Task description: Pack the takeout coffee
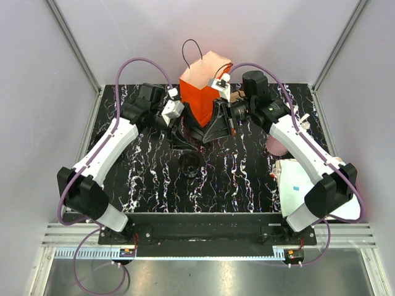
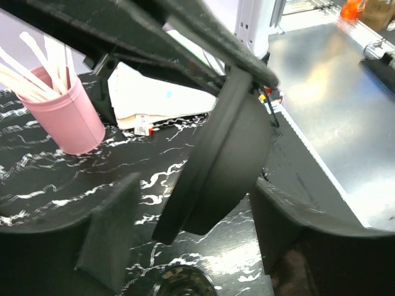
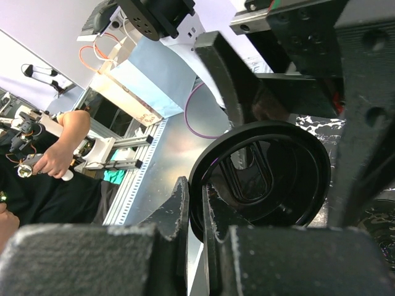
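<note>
The takeout coffee's small black cup stands uncovered on the marbled table, and its rim shows at the bottom of the left wrist view. Its round black lid hangs on edge above the table. My right gripper is shut on the lid's rim. My left gripper is open, with the lid between its fingers and touching neither. Both grippers meet just in front of the orange paper bag, behind the cup.
A pink cup with white sticks stands on the right side of the table. White papers lie at the right front. The orange bag stands upright at the back centre. Metal rails frame the table.
</note>
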`<state>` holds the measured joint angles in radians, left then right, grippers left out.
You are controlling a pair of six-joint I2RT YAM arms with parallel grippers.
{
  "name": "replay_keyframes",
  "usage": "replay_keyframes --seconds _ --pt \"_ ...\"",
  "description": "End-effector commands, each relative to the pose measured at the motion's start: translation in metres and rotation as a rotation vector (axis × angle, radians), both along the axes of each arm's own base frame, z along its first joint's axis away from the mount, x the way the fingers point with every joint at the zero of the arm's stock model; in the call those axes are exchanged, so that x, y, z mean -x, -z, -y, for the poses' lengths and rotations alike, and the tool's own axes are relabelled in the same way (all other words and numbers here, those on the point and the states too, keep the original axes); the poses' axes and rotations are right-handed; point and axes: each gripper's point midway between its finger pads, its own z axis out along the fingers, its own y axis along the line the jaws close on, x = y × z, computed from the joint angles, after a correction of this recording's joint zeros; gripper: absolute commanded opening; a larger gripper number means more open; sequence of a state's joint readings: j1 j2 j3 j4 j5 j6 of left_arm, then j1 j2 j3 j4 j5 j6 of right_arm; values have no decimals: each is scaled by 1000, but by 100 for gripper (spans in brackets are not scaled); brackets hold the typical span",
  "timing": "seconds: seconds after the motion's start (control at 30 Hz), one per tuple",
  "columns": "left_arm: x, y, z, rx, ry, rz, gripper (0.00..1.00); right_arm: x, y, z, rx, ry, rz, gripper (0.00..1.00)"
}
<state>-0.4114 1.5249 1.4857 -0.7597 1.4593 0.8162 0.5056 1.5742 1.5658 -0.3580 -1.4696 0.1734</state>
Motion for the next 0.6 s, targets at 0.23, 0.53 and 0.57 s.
replay_keyframes --seconds 0.23,0.53,0.57 --pt "30 -41 -2 155 170 -34 17 8 -15 13 -66 -91 39 0" --pt "30 -34 -5 62 85 -55 11 -54 -18 35 -35 216 143 41" --pt "30 -28 -7 32 63 -102 11 -60 -22 38 -33 258 181 49"
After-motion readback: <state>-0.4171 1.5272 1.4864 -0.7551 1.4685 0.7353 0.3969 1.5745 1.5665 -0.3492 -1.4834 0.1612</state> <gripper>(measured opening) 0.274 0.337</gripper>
